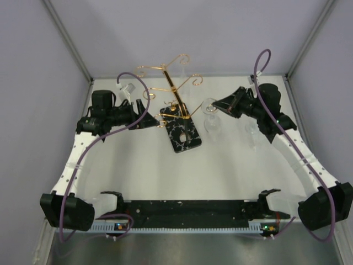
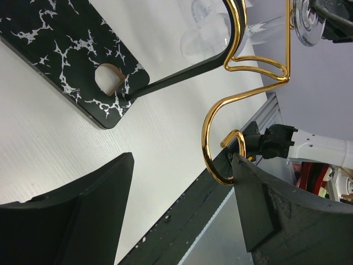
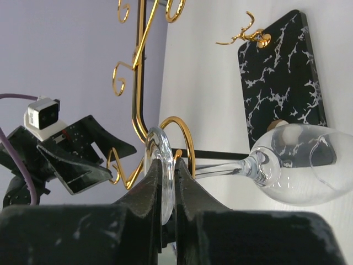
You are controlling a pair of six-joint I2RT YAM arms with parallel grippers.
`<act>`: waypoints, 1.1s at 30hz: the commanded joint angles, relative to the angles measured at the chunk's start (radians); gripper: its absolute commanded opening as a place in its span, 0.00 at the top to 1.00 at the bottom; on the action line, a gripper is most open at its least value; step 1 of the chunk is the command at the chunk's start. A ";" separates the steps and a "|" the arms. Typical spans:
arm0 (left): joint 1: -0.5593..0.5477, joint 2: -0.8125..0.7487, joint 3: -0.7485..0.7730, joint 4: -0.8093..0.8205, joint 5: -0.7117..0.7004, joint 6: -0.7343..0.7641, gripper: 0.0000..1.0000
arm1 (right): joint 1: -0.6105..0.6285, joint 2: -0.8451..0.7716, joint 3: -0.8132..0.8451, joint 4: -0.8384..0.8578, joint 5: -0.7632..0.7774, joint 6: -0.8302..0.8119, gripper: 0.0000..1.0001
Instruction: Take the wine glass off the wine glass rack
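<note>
The wine glass rack [image 1: 172, 91], gold wire with scroll-ended arms, stands on its black marbled base [image 1: 185, 134] mid-table. The clear wine glass [image 1: 212, 122] hangs foot-up at the rack's right arm. My right gripper [image 3: 168, 165] is shut on the rim of the glass's round foot [image 3: 160, 144], beside a gold scroll loop [image 3: 185, 130]; stem and bowl [image 3: 303, 165] extend right. My left gripper [image 2: 182, 165] is open and empty, and a scroll end [image 2: 212, 165] lies right by its right finger [image 2: 259, 204]; I cannot tell whether they touch. In the top view the left gripper [image 1: 150, 112] is left of the rack and the right gripper [image 1: 216, 104] is right of it.
The base [image 2: 71, 49] and the glass [image 2: 215, 30] also show in the left wrist view. The left gripper [image 3: 77, 160] shows behind the rack in the right wrist view. Purple-grey walls close in the back and sides. A black rail [image 1: 187, 212] runs along the near edge.
</note>
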 commanded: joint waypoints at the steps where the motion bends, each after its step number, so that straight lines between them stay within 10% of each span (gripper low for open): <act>1: 0.003 -0.006 0.004 -0.044 -0.050 0.054 0.24 | -0.015 -0.053 -0.029 0.055 -0.005 0.034 1.00; 33: 0.003 -0.012 0.003 -0.065 -0.041 0.074 0.24 | -0.055 0.002 -0.057 0.423 0.006 0.206 1.00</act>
